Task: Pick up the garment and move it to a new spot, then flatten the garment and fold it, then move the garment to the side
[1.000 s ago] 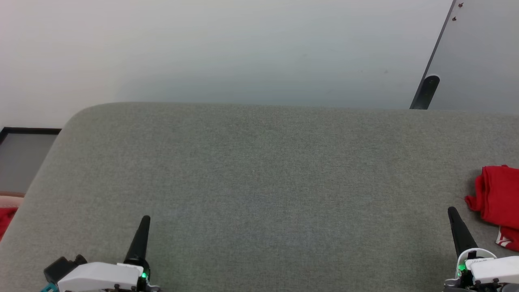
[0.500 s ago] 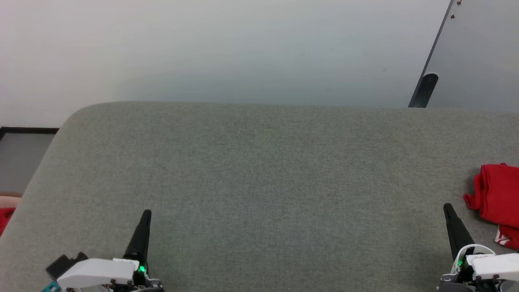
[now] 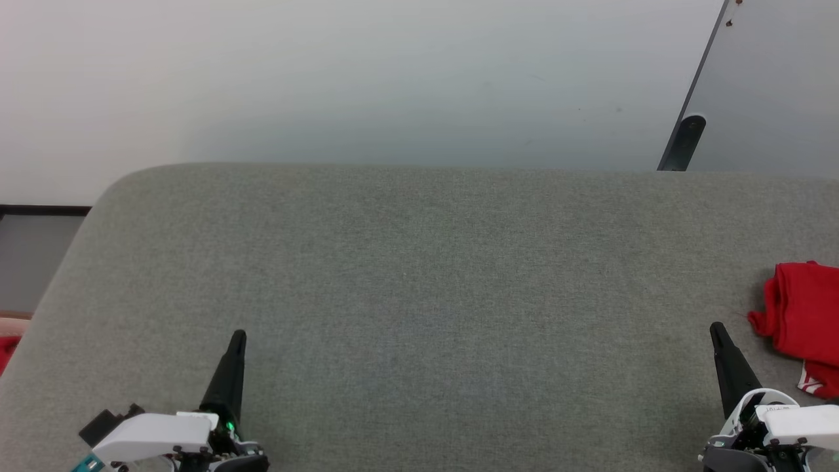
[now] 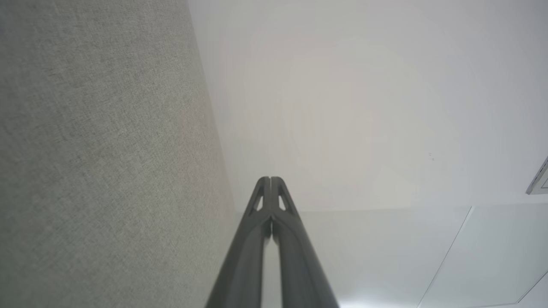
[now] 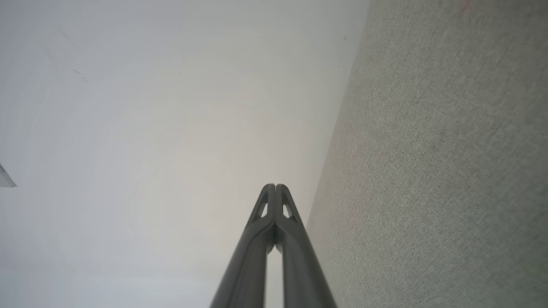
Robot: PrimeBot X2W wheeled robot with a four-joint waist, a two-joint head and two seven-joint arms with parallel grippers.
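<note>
The garment, bright red and bunched with a bit of white-and-red trim at its lower edge, lies on the grey padded surface at the far right, cut off by the frame's edge. My right gripper stands just left of it, apart from the cloth, its fingers pressed together on nothing. At the lower left my left gripper is shut and empty too. In the left wrist view the left gripper's tips meet. In the right wrist view the right gripper's tips also meet.
A pale wall rises behind the grey surface. A grey panel with a dark edge leans at the upper right. Beyond the surface's left edge are a dark-framed pane and a scrap of red.
Both grippers have crept a little up the picture. The whole picture has shifted slightly, so the camera moved. The garment lies as before.
</note>
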